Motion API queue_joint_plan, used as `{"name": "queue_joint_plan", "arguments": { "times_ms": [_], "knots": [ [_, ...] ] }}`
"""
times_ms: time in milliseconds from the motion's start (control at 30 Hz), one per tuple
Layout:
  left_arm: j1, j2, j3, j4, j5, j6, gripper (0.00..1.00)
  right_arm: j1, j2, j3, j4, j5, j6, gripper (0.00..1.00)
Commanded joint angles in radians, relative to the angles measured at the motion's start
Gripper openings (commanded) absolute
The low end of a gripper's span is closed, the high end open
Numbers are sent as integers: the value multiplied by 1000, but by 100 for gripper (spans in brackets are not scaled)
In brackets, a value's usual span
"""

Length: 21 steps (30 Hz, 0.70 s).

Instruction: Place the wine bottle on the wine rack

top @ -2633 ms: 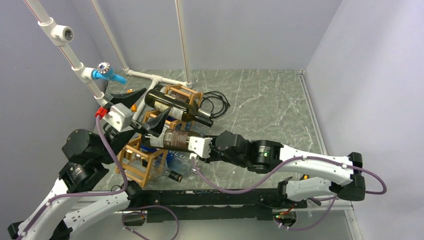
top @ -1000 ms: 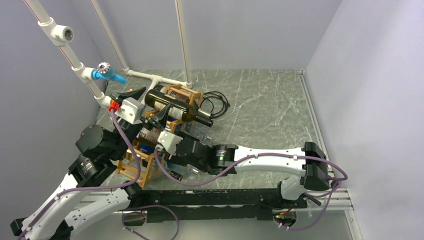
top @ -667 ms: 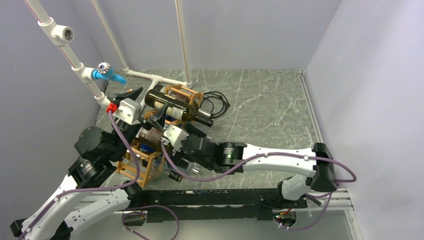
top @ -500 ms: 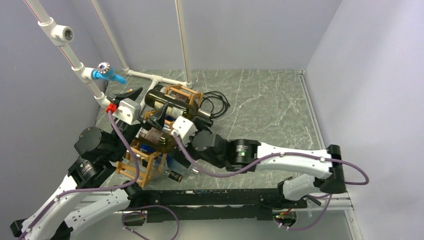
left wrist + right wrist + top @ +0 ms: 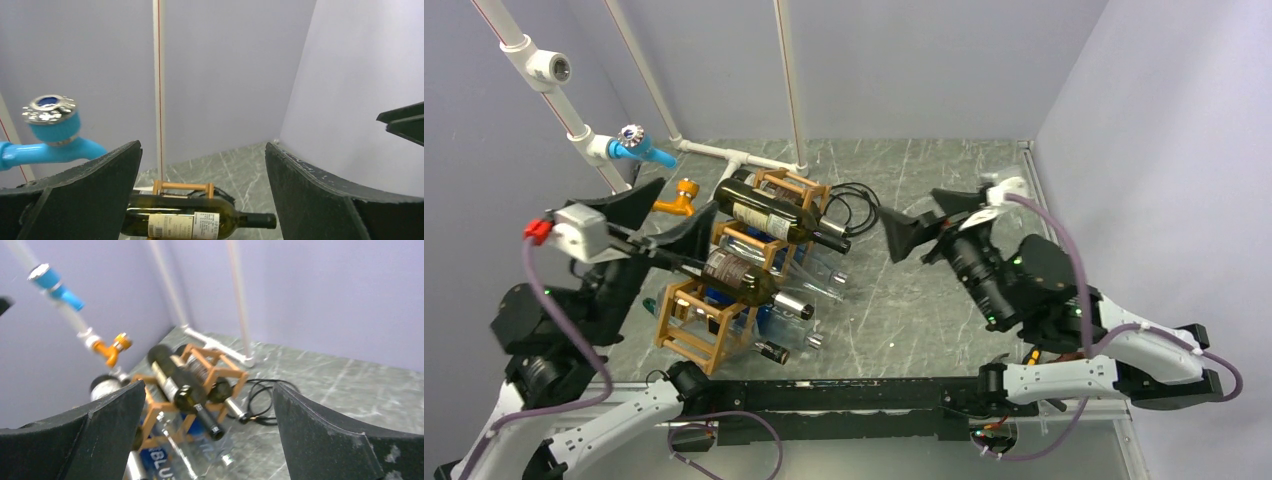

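The wine rack (image 5: 692, 335) is an orange-brown stick lattice at the table's left. The wine bottle (image 5: 742, 278), dark with a brown label and a silver cap, lies in an upper cell with its neck pointing right. No gripper touches it. A second dark bottle (image 5: 769, 215) lies across the rack's top and also shows in the left wrist view (image 5: 195, 222). My left gripper (image 5: 664, 215) hangs open above the rack's left side. My right gripper (image 5: 929, 220) is open and well off to the right, facing the rack (image 5: 227, 372).
White pipes with a blue tap (image 5: 639, 145) and an orange tap (image 5: 682, 195) rise behind the rack. A black cable (image 5: 856, 205) lies coiled to its right. Clear bottles with a blue label (image 5: 819, 285) and a small dark bottle (image 5: 772, 350) lie low at the rack.
My right gripper opened, let go of the wine bottle and drew far back to the right and up. The left arm pulled back to the left and rose. The bottle stays in the rack.
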Motion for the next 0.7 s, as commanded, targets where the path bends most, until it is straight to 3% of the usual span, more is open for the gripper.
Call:
{"name": "queue_joint_plan", "arguments": {
  "times_ms": [0, 300, 567, 667],
  "knots": [
    [4, -48, 62, -31, -48, -98, 99, -2, -38, 15, 139, 245, -180, 100],
    [3, -135, 97, -27, -77, -78, 99, -2, -151, -11, 321, 249, -406, 100],
    [5, -137, 149, -63, -97, -38, 99, -2, -163, 8, 384, 209, -452, 100],
    [4, -141, 148, -64, -102, -38, 99, -2, -158, -35, 528, 254, -547, 100]
  ]
}}
